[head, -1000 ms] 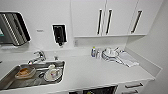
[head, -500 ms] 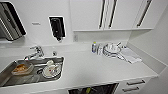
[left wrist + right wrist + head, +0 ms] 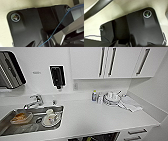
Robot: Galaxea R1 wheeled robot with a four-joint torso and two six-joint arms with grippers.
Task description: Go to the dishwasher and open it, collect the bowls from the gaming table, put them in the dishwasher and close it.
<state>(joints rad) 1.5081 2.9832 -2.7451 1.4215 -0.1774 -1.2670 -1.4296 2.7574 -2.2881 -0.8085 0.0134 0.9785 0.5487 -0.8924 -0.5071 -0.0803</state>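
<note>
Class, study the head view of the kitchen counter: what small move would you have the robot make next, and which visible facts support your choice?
Probably tilt or back away a little to bring the front below the white counter into view. A dark opening shows under the counter edge, perhaps the dishwasher, but too little of it shows to tell. The sink with dishes lies to the left, the drawers to the right.

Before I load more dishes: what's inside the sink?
The sink holds a tray of orange-brown food, and a white cup on a round plate near the drain. What lies under them is covered.
</note>
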